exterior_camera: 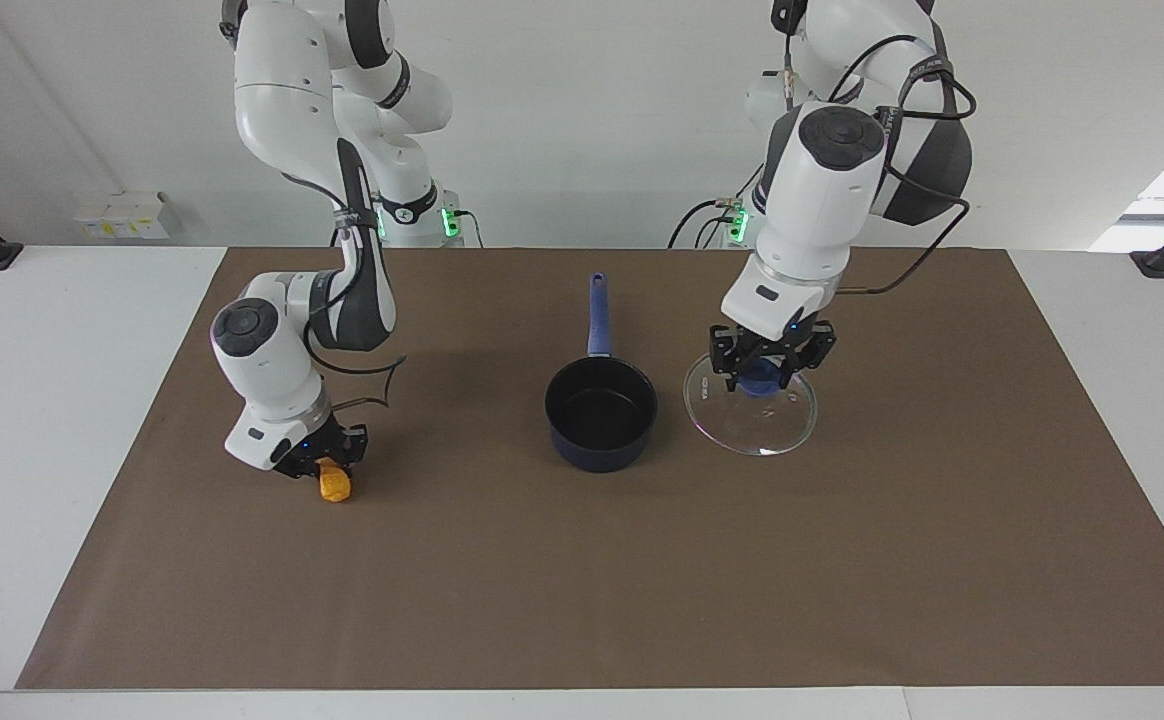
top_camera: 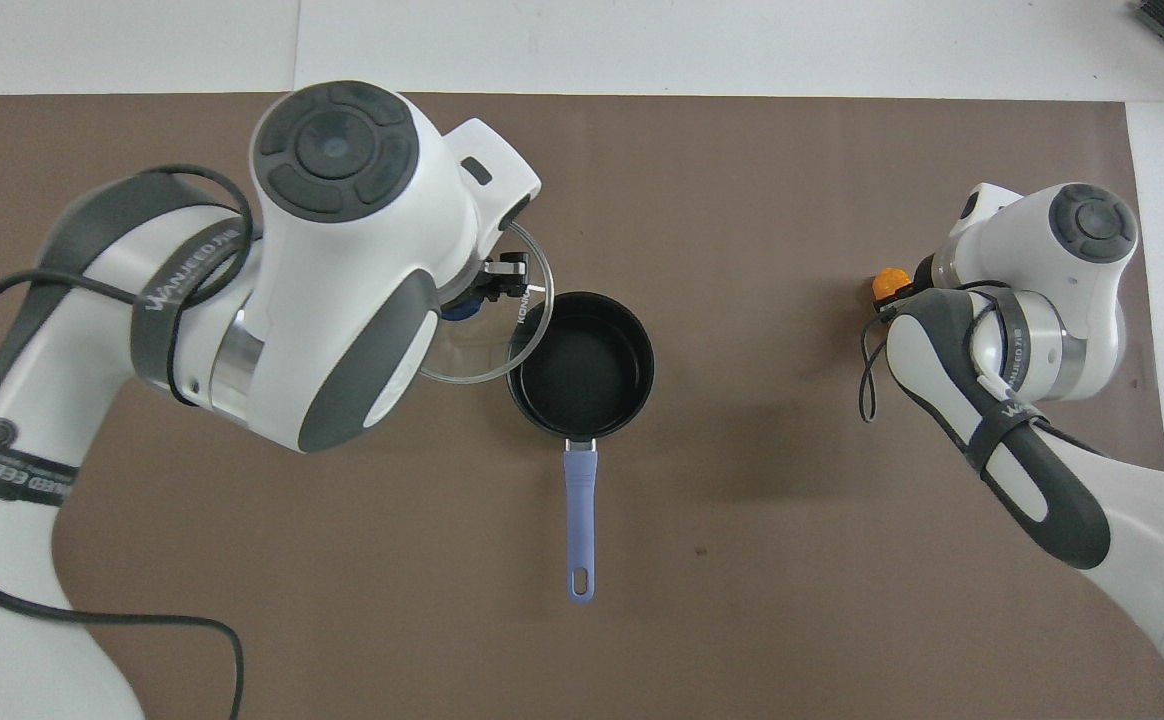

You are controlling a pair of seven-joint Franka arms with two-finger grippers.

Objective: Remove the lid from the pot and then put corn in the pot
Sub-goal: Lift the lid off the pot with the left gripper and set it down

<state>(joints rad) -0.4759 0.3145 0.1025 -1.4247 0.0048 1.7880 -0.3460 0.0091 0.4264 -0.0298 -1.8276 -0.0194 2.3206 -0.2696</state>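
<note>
On the brown tabletop [exterior_camera: 582, 600] your pot [exterior_camera: 600, 412] stands uncovered. Your left claw [exterior_camera: 770, 362] grips the lid [exterior_camera: 752, 412] by its knob beside the pot. Your right claw [exterior_camera: 327, 462] closes on the corn [exterior_camera: 335, 485].

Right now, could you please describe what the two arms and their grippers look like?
Both arms have glossy white shells with dark grey joint bands and round grey end caps. Black cables loop along each, and a grey band on each arm carries white lettering. The left gripper and right gripper are small, black and two-fingered, each on a white wrist block with a tiny blue light. Green lights glow at the bases.
</note>
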